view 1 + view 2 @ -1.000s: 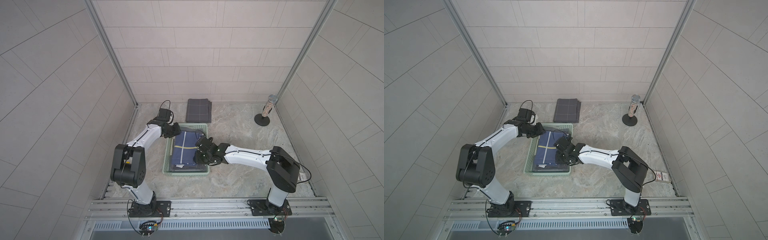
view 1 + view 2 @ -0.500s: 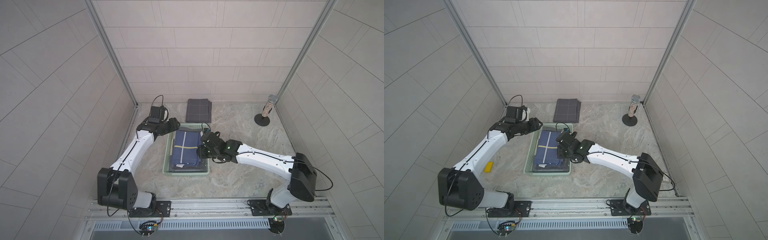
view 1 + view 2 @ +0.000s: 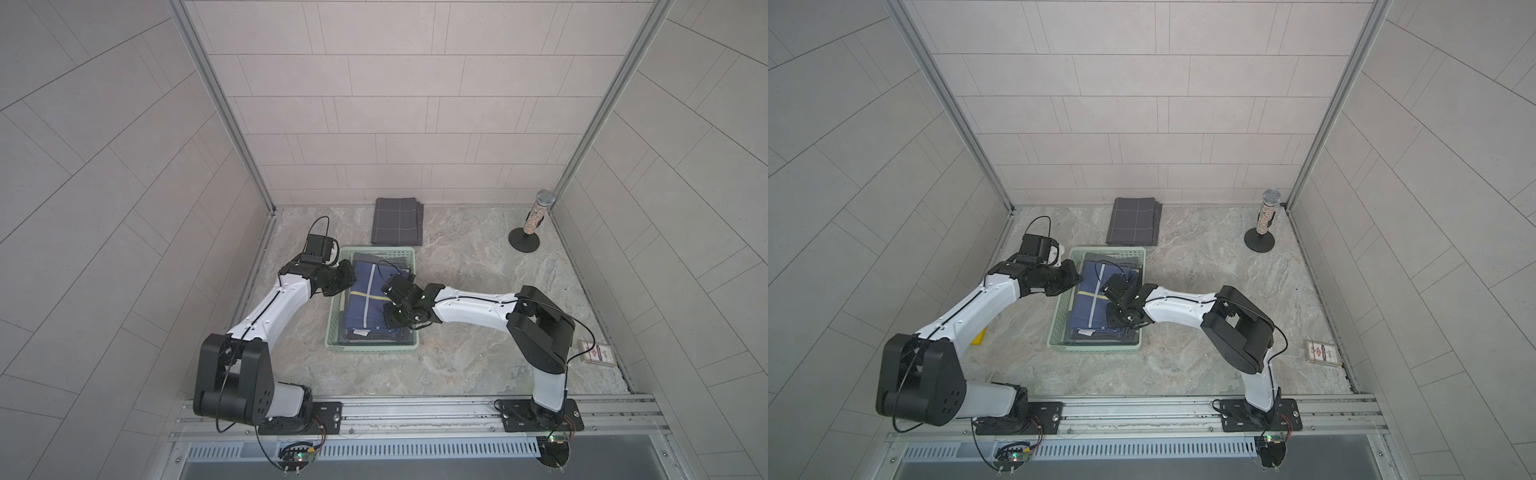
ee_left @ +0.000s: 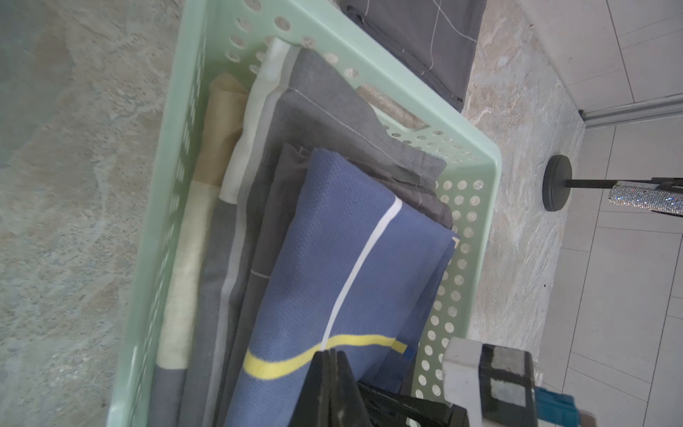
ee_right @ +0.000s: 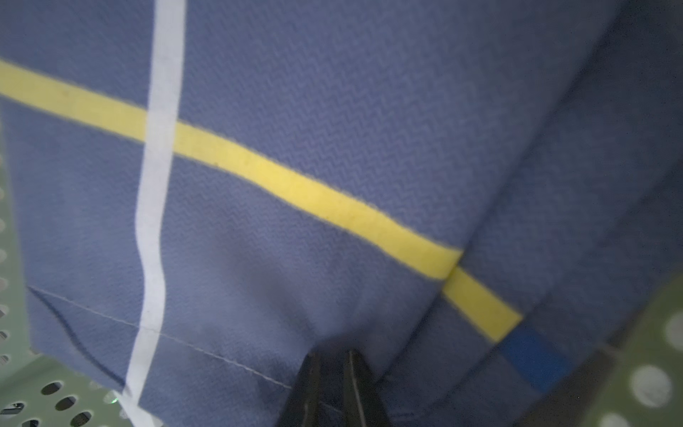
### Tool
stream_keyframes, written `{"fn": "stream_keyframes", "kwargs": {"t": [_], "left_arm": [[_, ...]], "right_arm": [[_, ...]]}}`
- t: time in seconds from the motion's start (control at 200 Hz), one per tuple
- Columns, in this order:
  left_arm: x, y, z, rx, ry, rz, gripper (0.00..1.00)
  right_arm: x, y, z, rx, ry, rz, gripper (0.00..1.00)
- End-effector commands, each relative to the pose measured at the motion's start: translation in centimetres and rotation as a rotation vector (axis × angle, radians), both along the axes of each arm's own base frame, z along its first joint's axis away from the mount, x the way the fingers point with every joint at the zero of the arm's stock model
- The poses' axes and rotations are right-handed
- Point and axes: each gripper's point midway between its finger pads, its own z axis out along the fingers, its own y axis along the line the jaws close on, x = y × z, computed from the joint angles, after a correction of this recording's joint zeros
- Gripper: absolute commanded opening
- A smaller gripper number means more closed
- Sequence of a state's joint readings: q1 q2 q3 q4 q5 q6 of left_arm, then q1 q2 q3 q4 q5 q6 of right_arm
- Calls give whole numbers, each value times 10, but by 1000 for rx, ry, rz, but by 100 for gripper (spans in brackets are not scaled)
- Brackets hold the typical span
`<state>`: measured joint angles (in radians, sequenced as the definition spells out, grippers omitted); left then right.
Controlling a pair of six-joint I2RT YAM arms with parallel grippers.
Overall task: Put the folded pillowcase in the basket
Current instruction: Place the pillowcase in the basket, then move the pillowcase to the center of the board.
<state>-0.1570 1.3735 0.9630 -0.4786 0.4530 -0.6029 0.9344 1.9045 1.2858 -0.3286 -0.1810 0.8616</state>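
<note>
The mint-green basket [image 3: 374,351] [image 3: 1096,348] [image 4: 406,100] stands mid-floor. The folded pillowcase [image 3: 365,299] [image 3: 1090,299] [image 4: 332,240] [image 5: 295,111], blue with a yellow and a white stripe, lies inside it on top of other folded cloths. My left gripper [image 3: 347,277] [image 3: 1074,277] [image 4: 330,353] hovers at the basket's left rim, shut with nothing between its tips. My right gripper [image 3: 391,321] [image 3: 1115,318] [image 5: 330,355] points down onto the pillowcase's right part. Its jaws are almost together and the blue fabric bunches around the tips.
Grey and cream folded cloths [image 4: 325,103] fill the basket under the pillowcase. A grey checked folded cloth [image 3: 397,226] lies by the back wall. A glittery microphone on a round stand [image 3: 528,232] is at the back right, a card box [image 3: 596,357] at the right, a yellow item [image 3: 978,336] under the left arm.
Both grippers have closed from about half open. The left arm has dropped back to the basket's left rim. The right gripper has stayed over the basket's right part.
</note>
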Motion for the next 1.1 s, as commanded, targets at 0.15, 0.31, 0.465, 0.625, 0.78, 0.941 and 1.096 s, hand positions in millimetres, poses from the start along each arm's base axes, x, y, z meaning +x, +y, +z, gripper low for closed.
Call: {"fn": "stream_keyframes", "kwargs": {"t": [0.15, 0.31, 0.465, 0.625, 0.78, 0.941, 1.096], "left_arm": [[-21, 12, 17, 57, -65, -16, 7], [-27, 17, 19, 94, -86, -29, 7], [-30, 15, 15, 82, -78, -38, 8], [-30, 17, 11, 109, -75, -47, 10], [-33, 24, 5, 170, -53, -52, 13], [-39, 34, -9, 302, 18, -68, 14], [-45, 41, -17, 503, 102, -123, 16]], "right_arm": [[6, 4, 66, 50, -60, 19, 35], [25, -18, 121, 64, -142, -10, 47], [63, -60, 141, 53, -185, -90, 54], [114, -104, 135, 37, -167, -169, 57], [171, -127, 116, 13, -131, -187, 60], [229, -140, 79, -2, -77, -198, 62], [278, -145, 47, 15, -52, -212, 63]]}}
